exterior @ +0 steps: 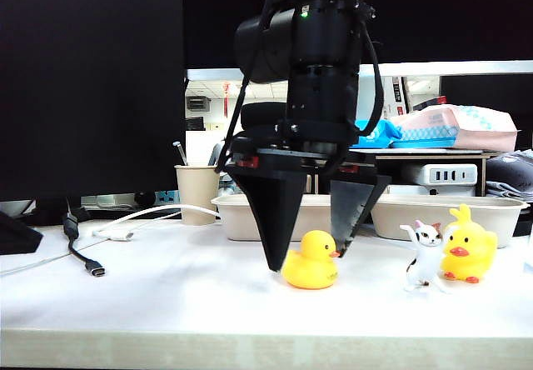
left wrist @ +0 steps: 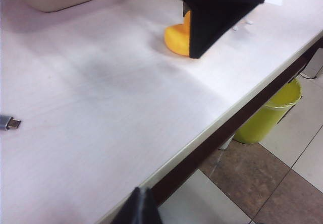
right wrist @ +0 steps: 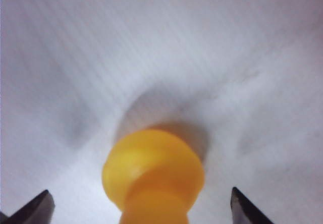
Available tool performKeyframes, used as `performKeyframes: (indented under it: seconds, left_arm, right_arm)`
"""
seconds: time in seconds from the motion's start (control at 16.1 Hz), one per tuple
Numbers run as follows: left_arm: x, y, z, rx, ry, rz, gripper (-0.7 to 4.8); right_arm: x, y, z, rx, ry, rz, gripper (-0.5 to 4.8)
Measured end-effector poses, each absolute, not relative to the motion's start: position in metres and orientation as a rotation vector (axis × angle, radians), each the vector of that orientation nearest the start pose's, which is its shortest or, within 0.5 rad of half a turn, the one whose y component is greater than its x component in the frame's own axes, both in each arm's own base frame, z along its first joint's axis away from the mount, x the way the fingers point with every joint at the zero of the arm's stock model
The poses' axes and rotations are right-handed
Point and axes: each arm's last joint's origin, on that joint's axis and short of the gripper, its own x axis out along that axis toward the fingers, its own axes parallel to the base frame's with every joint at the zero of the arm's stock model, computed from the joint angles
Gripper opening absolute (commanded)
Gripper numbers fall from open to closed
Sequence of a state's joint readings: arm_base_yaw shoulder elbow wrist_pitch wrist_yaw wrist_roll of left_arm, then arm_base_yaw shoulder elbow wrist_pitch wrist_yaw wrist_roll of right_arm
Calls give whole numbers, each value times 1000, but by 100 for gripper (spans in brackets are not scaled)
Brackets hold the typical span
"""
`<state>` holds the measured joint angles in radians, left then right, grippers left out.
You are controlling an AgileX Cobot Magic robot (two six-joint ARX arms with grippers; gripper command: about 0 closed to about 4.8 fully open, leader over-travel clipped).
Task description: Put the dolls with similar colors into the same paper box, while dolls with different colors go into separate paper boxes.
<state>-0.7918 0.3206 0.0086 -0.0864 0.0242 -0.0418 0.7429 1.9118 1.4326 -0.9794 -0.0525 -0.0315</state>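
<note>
Right pincer (exterior: 310, 257) at centre of the exterior frame, jaws spread wide, straddling a duck (exterior: 311, 261) on the counter (exterior: 166, 295); nothing clamped yet. In the right wrist view, duck (right wrist: 154, 176) low in the middle, between the two fingertips (right wrist: 35, 210) at the lower corners, with a gap on each side. Left pincer (left wrist: 137, 210) only a dark tip at the bottom edge of its own view, hanging off the counter's front; jaws together, holding nothing.

Step in hand, by the look of it: gripping this duck. Best done by sinking a touch further so the pads meet the round body rather than the head, staying centred, and closing slowly, since glossy rubber likely to squirt out under an uneven squeeze. Straight lift afterwards.

Second duck (exterior: 468, 248) and cat (exterior: 425, 255) at right of the frame, just beside each other, well apart from the pincer. Two boxes (exterior: 241, 212) (exterior: 487, 210) behind, along the back; rims low, so only a modest rise needed to clear them. Cup (exterior: 196, 193) with pens left of the near box, cable (exterior: 83, 253) further left, both away from the likely path. Counter's front edge near the duck in the left wrist view, with a yellow bin (left wrist: 270, 113) below; open room mainly to the left.
</note>
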Motion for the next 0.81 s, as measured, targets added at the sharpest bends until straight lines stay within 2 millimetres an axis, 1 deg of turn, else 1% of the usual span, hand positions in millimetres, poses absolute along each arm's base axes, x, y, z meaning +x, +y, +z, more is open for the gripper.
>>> performKeyframes:
  seconds: [0.31,0.44,0.5,0.56,0.62,0.81]
  left_arm:
    - [77,-79,131,114,396,-796,-5]
    - [77,-79,131,114,396,-796,-5]
    - [77,-79,131,114,396,-796,-5]
    - [77,-79,131,114,396,-796,-5]
    - [77,-79,131,114,396,-796,-5]
    - [77,-79,131,114,396,-796,-5]
  right_arm:
    - [267,247,196,-532,1402,669,479]
    - [268,248,191,-534,1417,669,474]
    - [268,248,190,-531,1421,672,432]
    - [268,249,190,-529,1424,675,355]
    - [268,249,189,-526,1428,675,291]
    - [268,250,187,-525,1436,675,291]
